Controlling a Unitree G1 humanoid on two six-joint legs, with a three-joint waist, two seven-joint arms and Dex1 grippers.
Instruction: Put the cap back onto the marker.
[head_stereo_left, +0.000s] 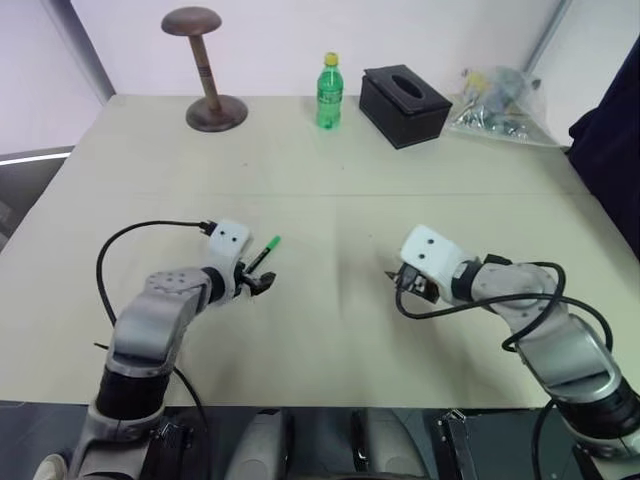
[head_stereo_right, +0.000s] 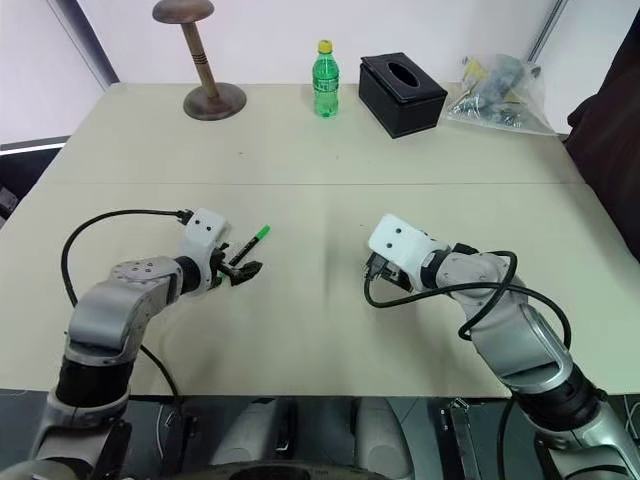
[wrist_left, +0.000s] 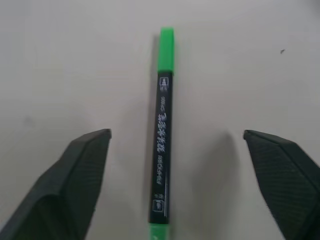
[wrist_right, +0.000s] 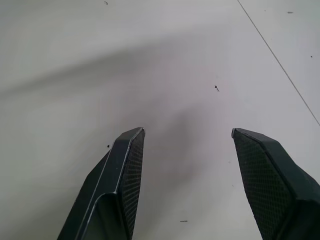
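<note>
Capped, by the look of it, and lying flat on the pale table: marker with cap seated on its far end, green at both tips, framed between the wide-spread fingers of the left gripper and touched by neither. Right gripper also parted, empty, hovering over bare tabletop well apart from the marker. Risk from here, as a judgement: a careless finger brushing the round barrel on withdrawal, rolling it across the table, or a loosely pressed cap popping off.
</note>
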